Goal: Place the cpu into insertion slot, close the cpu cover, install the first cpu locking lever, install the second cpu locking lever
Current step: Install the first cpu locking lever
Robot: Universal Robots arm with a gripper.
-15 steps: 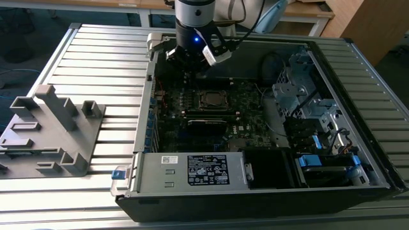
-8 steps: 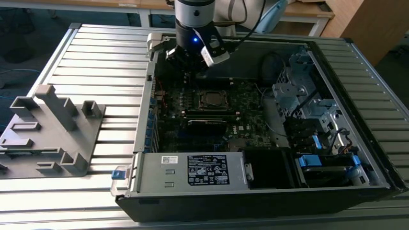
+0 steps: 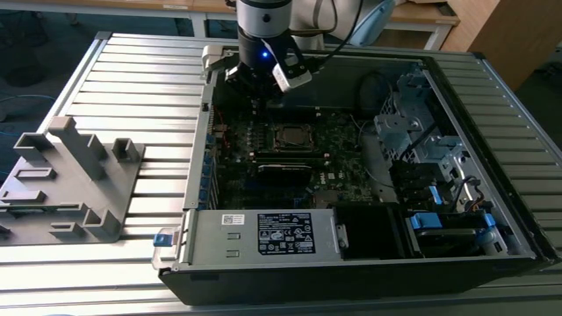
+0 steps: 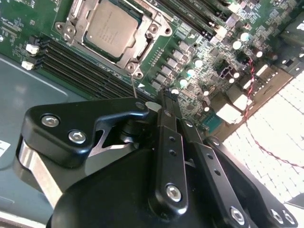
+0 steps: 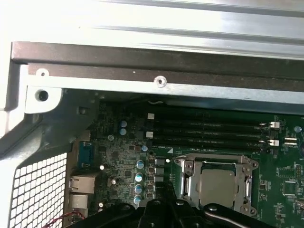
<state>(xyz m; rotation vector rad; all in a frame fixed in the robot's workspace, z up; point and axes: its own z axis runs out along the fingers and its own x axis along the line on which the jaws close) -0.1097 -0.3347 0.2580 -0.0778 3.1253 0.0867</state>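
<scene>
One cpu (image 4: 110, 28) lies flat in the insertion slot (image 5: 216, 159), and you can see its dull grey top through the square window of the cpu cover (image 5: 190, 183). The cover is folded down flat around the chip. In the exterior view the cpu (image 3: 294, 136) sits near the middle of the dark green motherboard (image 3: 343, 164), inside the open computer case (image 3: 351, 283).

In the second wrist view a thin metal rod (image 4: 133, 85) runs from a corner of the slot's silvery rim toward the tip of the pincer (image 4: 164, 97). Its two fingers look drawn together with no gap at the tips, but you cannot tell whether they hold the rod. In the exterior view the pincer (image 3: 255, 99) hangs over the board just beyond the slot, on the far side and a little toward the exterior view's left. A blue light (image 3: 263, 54) glows on the arm above it.

Four long black memory slots (image 5: 204, 128) lie side by side just beside the insertion slot. Red wires (image 4: 256, 95) trail past the board's edge. A grey power supply box (image 3: 263, 234) fills the near part of the case, and a metal drive cage (image 3: 422, 125) stands at the exterior view's right. The case rests on a ribbed metal surface (image 3: 131, 79), and a grey plastic fixture (image 3: 70, 178) sits well apart at the exterior view's left.
</scene>
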